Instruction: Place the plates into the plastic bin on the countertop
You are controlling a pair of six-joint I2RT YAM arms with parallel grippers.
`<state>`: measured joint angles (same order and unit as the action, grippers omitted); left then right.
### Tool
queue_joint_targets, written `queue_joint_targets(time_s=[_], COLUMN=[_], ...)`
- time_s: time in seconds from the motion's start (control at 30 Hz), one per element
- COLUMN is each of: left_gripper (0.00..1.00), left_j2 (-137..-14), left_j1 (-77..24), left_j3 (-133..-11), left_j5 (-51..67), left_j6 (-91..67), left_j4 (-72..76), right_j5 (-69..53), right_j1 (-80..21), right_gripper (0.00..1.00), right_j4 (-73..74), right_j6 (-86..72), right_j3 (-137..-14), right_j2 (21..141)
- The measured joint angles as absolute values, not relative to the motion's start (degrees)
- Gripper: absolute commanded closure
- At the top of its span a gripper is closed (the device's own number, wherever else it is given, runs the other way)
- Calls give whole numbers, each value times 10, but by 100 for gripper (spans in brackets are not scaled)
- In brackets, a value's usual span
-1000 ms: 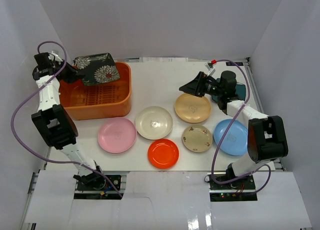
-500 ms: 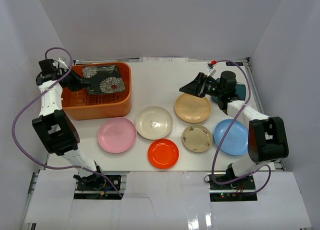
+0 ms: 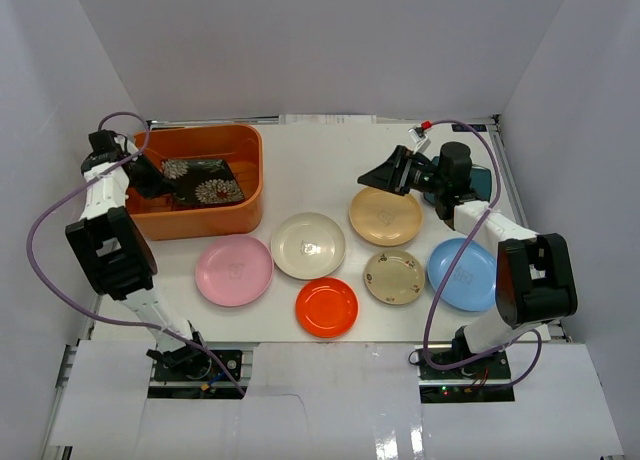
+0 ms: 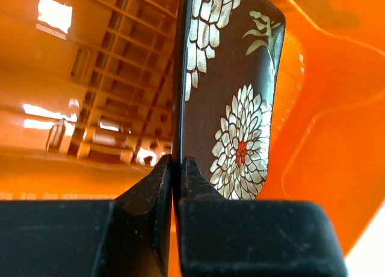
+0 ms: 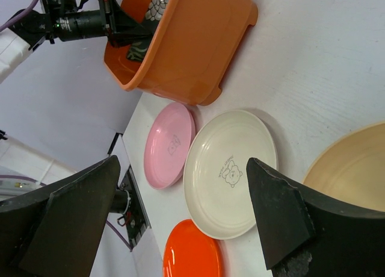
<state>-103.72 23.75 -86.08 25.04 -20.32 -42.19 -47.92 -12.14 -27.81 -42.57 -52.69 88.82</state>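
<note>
Left tool [image 4: 177, 164] clamped on black plate [image 4: 231, 102] edge, plate low inside bin [image 3: 252, 185], far left
Right tool [image 3: 384, 173] spread wide, hovering over tan plate [image 3: 388, 218]; plate lies just below, nearest this arm

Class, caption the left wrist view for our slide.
Left pincer holds the black floral plate inside the orange bin.

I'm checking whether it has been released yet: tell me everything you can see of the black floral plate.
The black floral plate is square with rounded corners, dark and glossy, printed with white flowers with red centres. It is not released: the left gripper is shut on one edge, a finger on each face. It is inside the orange plastic bin, low over its slotted floor; contact with the floor cannot be told.
</note>
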Motion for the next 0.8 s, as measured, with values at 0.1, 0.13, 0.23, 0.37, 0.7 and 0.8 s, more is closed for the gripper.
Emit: queue_joint_targets(time_s=[0.1, 0.13, 0.23, 0.37, 0.7, 0.8], left_gripper=[69, 56, 12, 2, 2, 2], left_j2=[-1073, -1078, -1083, -1064, -895, -823], left_j1=[234, 233, 231, 224, 139, 94], left_j3=[-872, -872, -870, -841, -681, -620], left_j5=[246, 245, 243, 219, 61, -15], left_j6=[-206, -208, -224, -249, -286, -287], left_j4=[-413, -412, -396, -345, -218, -163], right_j5=[-472, -469, -459, -434, -305, -245], right_j1=[-122, -123, -124, -124, -75, -29], right_gripper=[9, 9, 9, 15, 53, 51], right_j4=[-266, -262, -249, -227, -149, -133], right_j6=[-413, -409, -396, -379, -331, -330], right_j3=[-527, -527, -527, -527, -534, -534], right_j2=[888, 888, 888, 890, 895, 894])
